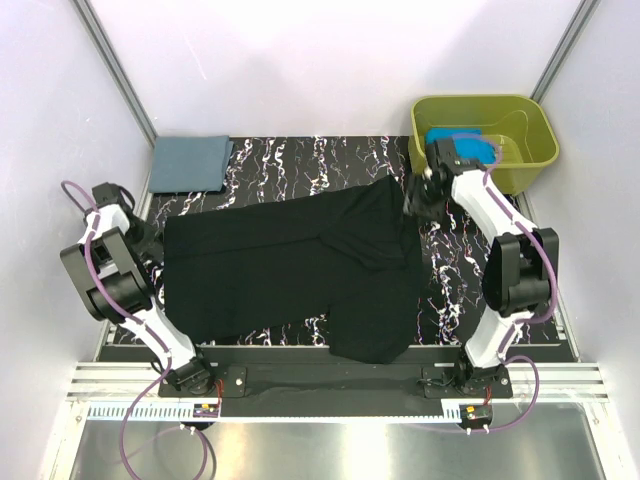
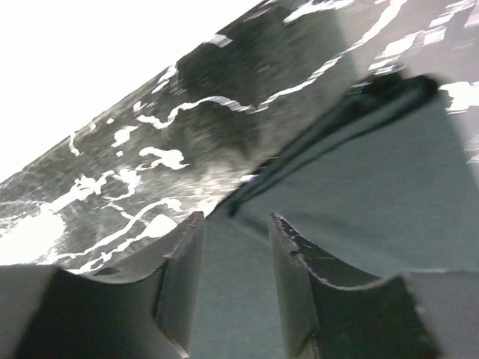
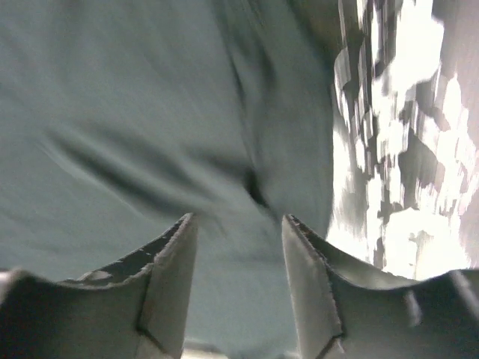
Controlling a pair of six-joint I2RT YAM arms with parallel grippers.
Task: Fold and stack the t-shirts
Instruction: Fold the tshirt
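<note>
Fingers [image 2: 183, 269] of the left gripper [image 2: 236, 224] are seen partly spread, with nothing pinched; dark cloth lies just below the gap. The right gripper [image 3: 239, 224] is likewise parted over cloth, and nothing is held. The black shirt [image 1: 300, 250] is spread across the middle of the table [image 1: 450, 290], one part reaching the near edge at six o'clock. The grey shirt [image 1: 190, 162] lies folded at ten o'clock; the turquoise shirt [image 1: 465, 145] is bundled in the tub [image 1: 530, 150] at one o'clock. If only one layer is pinched, or the hem is missed, the fold could be dragged askew and the near part pulled off the edge.
</note>
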